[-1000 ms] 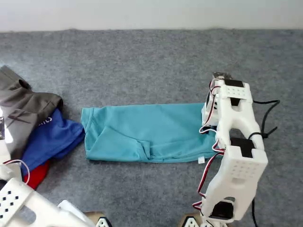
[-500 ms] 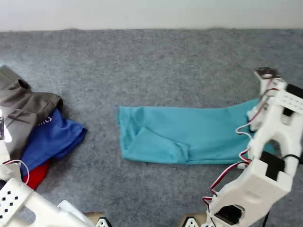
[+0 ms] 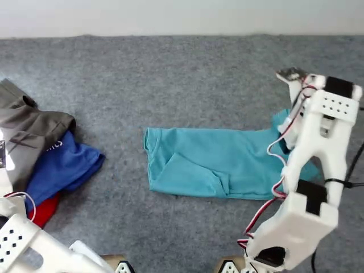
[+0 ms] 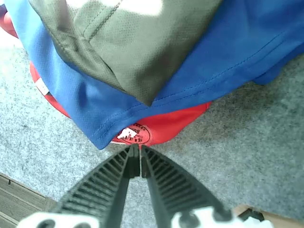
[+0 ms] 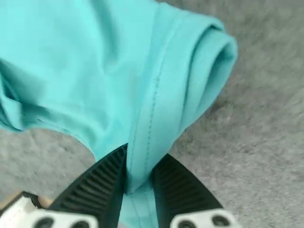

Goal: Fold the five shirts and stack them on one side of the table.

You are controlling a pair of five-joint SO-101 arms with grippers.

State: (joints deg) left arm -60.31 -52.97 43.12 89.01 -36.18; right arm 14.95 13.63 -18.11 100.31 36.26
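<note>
- High view: a teal shirt, folded into a long band, lies across the middle of the grey counter. Its right end rises under the white right arm. Well apart, at the counter's left edge, a grey shirt lies on a blue shirt, which lies on a red shirt.
- Left wrist view: the left jaws are pressed together with nothing between them, tips just beside the red shirt's edge. The blue shirt covers most of the red one, with the grey shirt on top.
- Right wrist view: the right jaws are clamped on a stitched hem of the teal shirt, and the cloth beside them curls into a roll above the counter.
</note>
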